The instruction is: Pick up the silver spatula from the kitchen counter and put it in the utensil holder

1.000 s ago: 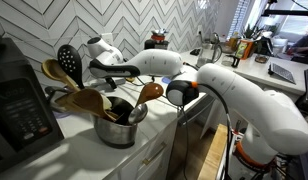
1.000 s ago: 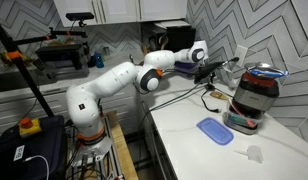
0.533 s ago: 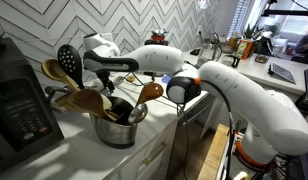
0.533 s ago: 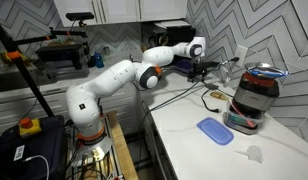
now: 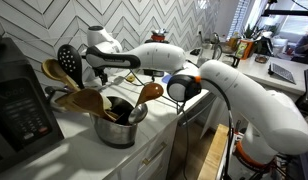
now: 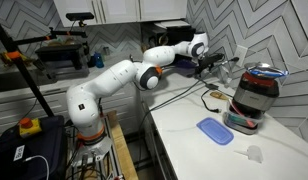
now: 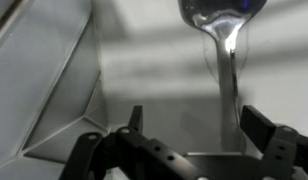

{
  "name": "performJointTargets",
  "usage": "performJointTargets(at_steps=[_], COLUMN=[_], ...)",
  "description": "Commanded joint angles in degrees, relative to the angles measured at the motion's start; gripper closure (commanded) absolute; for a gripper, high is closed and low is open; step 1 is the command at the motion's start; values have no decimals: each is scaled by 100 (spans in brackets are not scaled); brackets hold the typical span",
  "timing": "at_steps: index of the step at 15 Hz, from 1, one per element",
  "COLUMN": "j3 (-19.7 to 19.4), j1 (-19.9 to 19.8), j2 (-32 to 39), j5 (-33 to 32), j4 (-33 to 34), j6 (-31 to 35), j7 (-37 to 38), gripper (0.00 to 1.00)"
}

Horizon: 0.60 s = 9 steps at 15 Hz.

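The silver spatula (image 7: pixel 230 70) shows in the wrist view, with its shiny head at the top and its thin handle running down between my jaws, close to the right finger. My gripper (image 7: pixel 199 116) is open, with the jaws wide apart and not pressing on the handle. In an exterior view my gripper (image 5: pixel 96 68) hovers behind the utensil holder (image 5: pixel 120 132), a squat steel pot that holds wooden spoons and a black slotted spoon (image 5: pixel 67 60). In an exterior view my gripper (image 6: pixel 214 62) is near the tiled wall. The spatula is too small to make out in both exterior views.
A black appliance with a red top (image 6: pixel 254 95) stands on the white counter (image 6: pixel 189 130), with a blue flat object (image 6: pixel 214 130) in front of it. A dark appliance (image 5: pixel 19 105) stands beside the holder. The chevron-tiled wall (image 5: pixel 144 20) is close behind.
My gripper has risen a little behind the holder and shifted toward the wall. The utensils in the holder have not moved.
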Motion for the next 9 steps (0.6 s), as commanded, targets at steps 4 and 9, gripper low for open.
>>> performJointTargets(at_steps=[4,9], j3=[161,54], j1=[-98,-45], j2=[-564,-383], j5=[216,114], j4=[-345,5], j6=[-1188,-1384], j7=[-896,-737], gripper=[0,0])
